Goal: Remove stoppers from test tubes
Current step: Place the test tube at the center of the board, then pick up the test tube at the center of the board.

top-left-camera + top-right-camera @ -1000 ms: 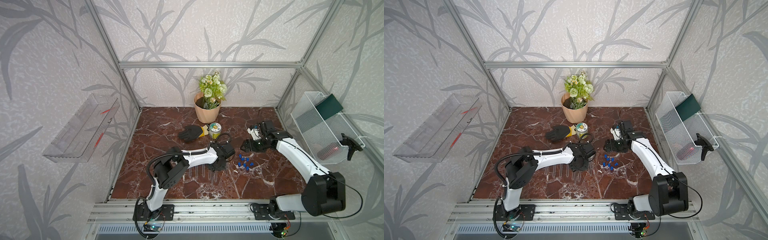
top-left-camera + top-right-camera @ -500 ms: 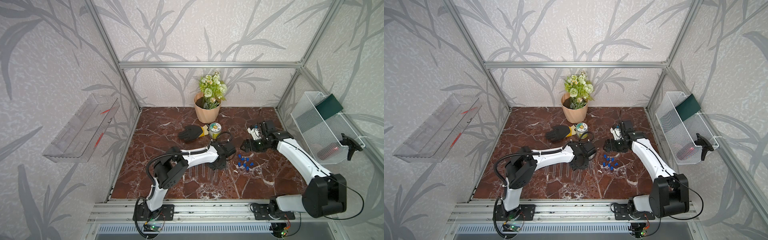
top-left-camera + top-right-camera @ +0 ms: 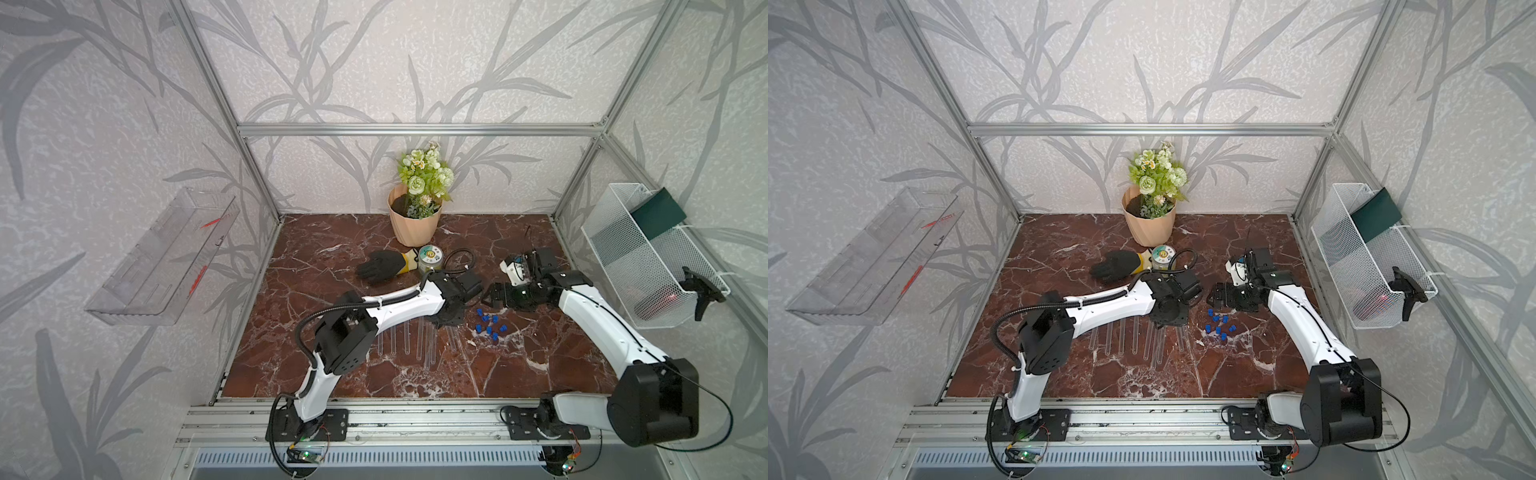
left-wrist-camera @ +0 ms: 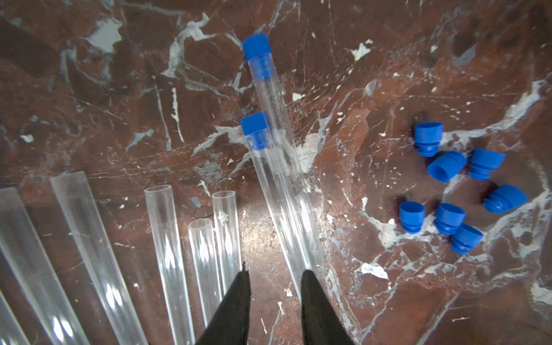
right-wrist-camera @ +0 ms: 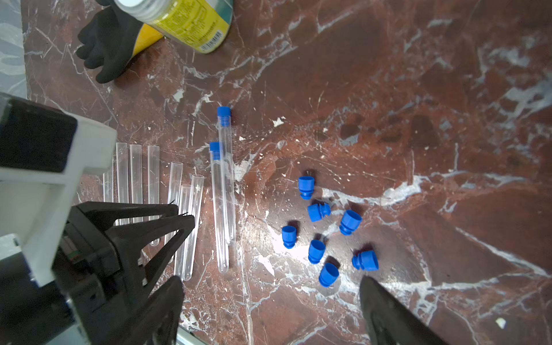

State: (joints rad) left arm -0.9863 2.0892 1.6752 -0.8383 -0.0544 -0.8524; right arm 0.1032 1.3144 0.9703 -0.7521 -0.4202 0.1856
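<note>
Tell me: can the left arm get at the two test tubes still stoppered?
Probably yes. The left gripper hangs above those two test tubes, jaws slightly apart and empty; nothing lies over them, and the right gripper is off by the loose stoppers.

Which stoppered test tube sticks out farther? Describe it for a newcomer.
On the marble tabletop, between the row of open test tubes and the loose blue stoppers, lie two stoppered tubes side by side. Take the tube nearer the loose stoppers; its blue stopper reaches farther toward the black glove than its neighbour's.
</note>
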